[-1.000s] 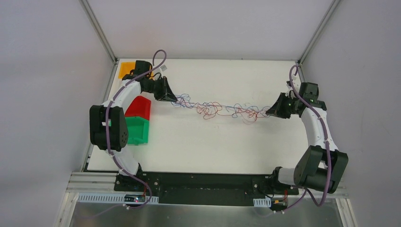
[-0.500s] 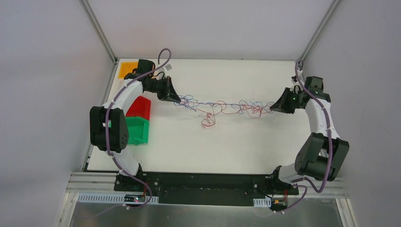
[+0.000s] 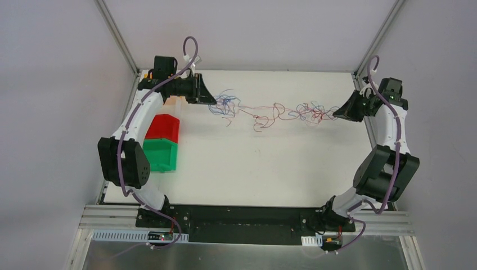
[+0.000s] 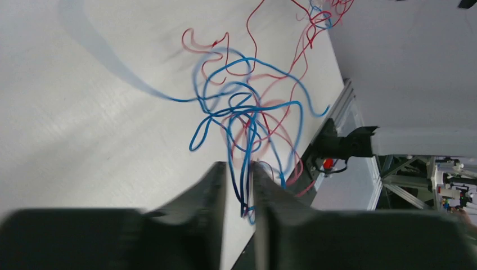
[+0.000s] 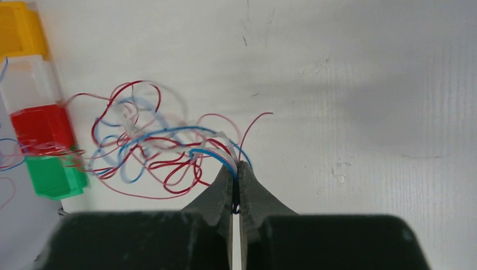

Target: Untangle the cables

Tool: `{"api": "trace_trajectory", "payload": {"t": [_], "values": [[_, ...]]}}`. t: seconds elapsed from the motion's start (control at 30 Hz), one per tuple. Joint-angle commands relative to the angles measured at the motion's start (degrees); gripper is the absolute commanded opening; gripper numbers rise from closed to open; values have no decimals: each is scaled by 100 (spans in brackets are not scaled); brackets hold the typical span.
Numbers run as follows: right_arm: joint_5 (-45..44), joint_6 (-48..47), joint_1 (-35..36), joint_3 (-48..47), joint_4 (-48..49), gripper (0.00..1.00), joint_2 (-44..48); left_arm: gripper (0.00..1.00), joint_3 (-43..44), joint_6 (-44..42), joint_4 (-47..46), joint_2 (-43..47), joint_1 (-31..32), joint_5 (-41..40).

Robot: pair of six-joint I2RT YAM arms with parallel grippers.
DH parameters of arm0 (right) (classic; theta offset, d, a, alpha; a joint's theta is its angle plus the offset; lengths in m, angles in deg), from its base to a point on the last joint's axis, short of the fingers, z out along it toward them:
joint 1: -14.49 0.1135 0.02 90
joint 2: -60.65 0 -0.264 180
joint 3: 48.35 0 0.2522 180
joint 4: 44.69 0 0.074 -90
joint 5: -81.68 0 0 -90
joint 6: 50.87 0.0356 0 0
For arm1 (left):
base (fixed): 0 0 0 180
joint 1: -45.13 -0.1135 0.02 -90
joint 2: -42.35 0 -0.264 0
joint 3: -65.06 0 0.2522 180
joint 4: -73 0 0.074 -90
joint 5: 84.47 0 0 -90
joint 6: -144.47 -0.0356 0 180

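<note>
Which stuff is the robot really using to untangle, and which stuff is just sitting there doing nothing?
Part of the job:
- the cables, thin red and blue wires strung between the two arms
- the left gripper and the right gripper, each pinching one end of the bunch

Just lying about:
- the red bin
- the green bin
- the yellow bin

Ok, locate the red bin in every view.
Top external: red bin at the left edge of the table, touching the green bin's far side.
Left wrist: not in it.
Right wrist: left edge, above the green bin.
Shared landmark: the cables, seen in all three.
</note>
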State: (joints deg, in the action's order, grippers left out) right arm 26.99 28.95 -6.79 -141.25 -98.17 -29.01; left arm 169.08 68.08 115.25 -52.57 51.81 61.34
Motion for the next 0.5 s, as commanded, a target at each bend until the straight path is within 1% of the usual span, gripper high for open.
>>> {"api": "trace_trajectory", "payload": {"t": [0.0, 0.03, 0.07, 0.1, 0.13, 0.17, 0.2, 0.23, 0.33, 0.47], "values": [[-90, -1133, 333, 190, -984, 0, -309, 33, -1302, -725, 250, 156, -213, -311], [-174, -1557, 556, 282, -1503, 10, -381, 47, -1497, -882, 339, 190, -219, -386], [-203, -1895, 725, 404, -1880, 24, -447, 62, -1628, -1002, 449, 211, -219, -448], [-178, -2056, 775, 520, -2127, 39, -472, 77, -1697, -1119, 556, 232, -219, -469], [-170, -2105, 768, 639, -2219, 53, -444, 91, -1738, -1199, 620, 255, -215, -497], [-169, -2133, 770, 717, -2243, 64, -358, 98, -1755, -1247, 632, 284, -199, -551], [-147, -2148, 773, 760, -2221, 74, -288, 99, -1738, -1293, 639, 284, -175, -614], [-128, -2084, 778, 750, -2149, 81, -240, 99, -1681, -1306, 640, 258, -123, -657], [-133, -1670, 814, 553, -1786, 83, -285, 98, -1332, -1455, 636, -21, 215, -668], [-328, -826, 836, 243, -1063, 75, -642, 93, -524, -1405, 577, -770, 947, -652]]}}
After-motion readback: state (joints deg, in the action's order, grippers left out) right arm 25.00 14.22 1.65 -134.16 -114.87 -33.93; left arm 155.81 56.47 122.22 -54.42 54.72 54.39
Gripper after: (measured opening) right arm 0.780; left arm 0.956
